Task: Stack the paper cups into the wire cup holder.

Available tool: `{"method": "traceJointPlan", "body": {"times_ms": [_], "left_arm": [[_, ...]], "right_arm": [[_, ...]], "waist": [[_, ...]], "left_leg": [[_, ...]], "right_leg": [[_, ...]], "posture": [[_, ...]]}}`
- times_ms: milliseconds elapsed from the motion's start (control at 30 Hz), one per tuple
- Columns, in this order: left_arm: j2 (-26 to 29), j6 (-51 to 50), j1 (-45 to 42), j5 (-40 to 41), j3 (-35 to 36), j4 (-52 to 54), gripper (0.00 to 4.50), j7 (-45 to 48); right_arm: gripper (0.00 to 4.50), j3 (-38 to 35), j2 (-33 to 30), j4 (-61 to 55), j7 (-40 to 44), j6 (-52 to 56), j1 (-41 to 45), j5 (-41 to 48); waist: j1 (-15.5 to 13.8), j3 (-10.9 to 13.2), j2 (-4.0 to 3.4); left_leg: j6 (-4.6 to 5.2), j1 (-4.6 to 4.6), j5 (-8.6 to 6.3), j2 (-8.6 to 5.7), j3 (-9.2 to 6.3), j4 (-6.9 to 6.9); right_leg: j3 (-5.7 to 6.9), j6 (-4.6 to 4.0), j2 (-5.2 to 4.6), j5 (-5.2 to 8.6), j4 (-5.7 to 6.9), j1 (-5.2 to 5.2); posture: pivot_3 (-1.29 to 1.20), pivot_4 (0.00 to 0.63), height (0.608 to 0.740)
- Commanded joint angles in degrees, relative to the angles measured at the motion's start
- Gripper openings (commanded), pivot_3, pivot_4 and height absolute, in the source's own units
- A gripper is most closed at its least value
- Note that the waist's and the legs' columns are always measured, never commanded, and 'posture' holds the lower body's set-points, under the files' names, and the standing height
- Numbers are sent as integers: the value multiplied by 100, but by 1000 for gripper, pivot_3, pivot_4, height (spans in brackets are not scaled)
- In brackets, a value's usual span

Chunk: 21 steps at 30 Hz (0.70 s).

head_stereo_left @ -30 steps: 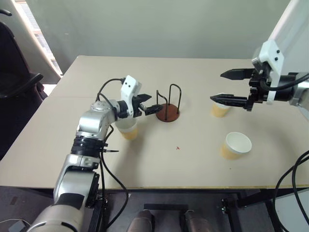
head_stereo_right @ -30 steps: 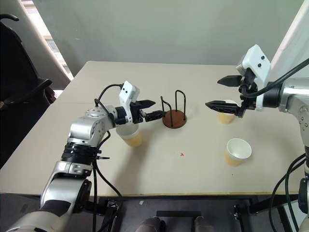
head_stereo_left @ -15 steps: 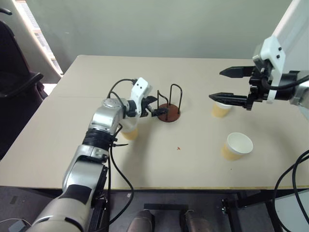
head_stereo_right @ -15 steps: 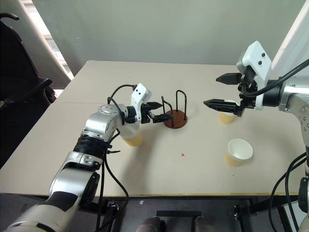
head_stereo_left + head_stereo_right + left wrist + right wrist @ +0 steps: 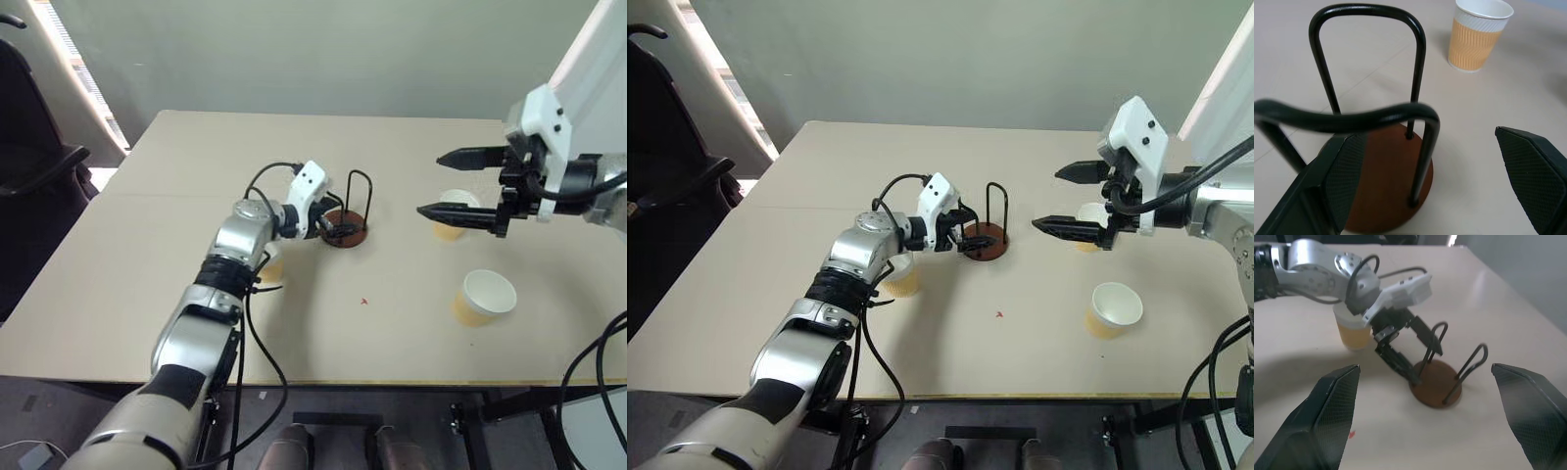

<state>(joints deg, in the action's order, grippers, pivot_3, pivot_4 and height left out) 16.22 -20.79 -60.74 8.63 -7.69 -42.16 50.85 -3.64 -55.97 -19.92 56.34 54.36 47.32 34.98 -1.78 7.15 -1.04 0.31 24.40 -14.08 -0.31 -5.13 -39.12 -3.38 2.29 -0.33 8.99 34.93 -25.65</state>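
Nothing is stacked yet — three paper cups [image 5: 481,296] are standing loose on the table [image 5: 392,333] while the left claw [image 5: 335,223], spread wide and empty, is straddling the wire cup holder [image 5: 345,220] — the right claw [image 5: 453,182] is hanging open too.

1. A beige table [image 5: 411,333] stands against a plain grey-green wall [image 5: 323,49]
2. A dark chair [image 5: 29,147] sits at its left
3. Bright window light [image 5: 73,59] falls beside it

My left arm [image 5: 245,245] is covering most of the cup [image 5: 269,269] beside it, and my right gripper [image 5: 457,184] is hiding part of the far cup [image 5: 453,227]. In my left wrist view the holder [image 5: 1386,191] is running off the picture's edge.
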Motion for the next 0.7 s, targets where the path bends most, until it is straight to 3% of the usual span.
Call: {"method": "traceJointPlan", "body": {"times_ms": [33,67,133,467,500,700], "left_arm": [[-122,358,-263,-56,111,-136,4500,-83],[-159,419,-285,-42,137,-173,4500,-80],[-202,516,-316,-2,187,-213,3914,-36],[-15,583,-236,99,205,115,219,654],[20,575,-208,120,185,225,26,774],[118,226,74,340,63,1143,26,1366]], "right_arm": [[4460,-349,-133,-233,-114,23,-14,124],[4460,-373,-147,-257,-135,35,-47,147],[4500,-411,-183,-296,-162,47,-110,189],[4500,-658,-578,-366,67,-25,-717,372],[4500,-666,-618,-322,93,-47,-762,362],[4500,-689,-840,-162,271,-187,-979,318]], "waist": [[0,0,0],[-2,0,0],[-5,0,0],[-7,0,0],[-6,0,0],[-11,0,1]], "left_leg": [[0,0,0,0,1,0],[0,0,0,0,1,0],[0,0,0,0,2,-1],[1,5,0,-1,17,-7],[1,5,-1,-1,22,-7],[12,7,-7,-2,30,-14]], "right_leg": [[0,1,0,0,0,0],[0,2,0,0,0,0],[0,5,0,0,0,1],[-8,18,-1,3,-1,0],[-9,19,-2,4,-1,0],[-11,27,-5,6,-1,1]], "posture": [[0,150,740],[0,150,740],[0,150,740],[0,150,740],[0,150,740],[0,150,740]]}}
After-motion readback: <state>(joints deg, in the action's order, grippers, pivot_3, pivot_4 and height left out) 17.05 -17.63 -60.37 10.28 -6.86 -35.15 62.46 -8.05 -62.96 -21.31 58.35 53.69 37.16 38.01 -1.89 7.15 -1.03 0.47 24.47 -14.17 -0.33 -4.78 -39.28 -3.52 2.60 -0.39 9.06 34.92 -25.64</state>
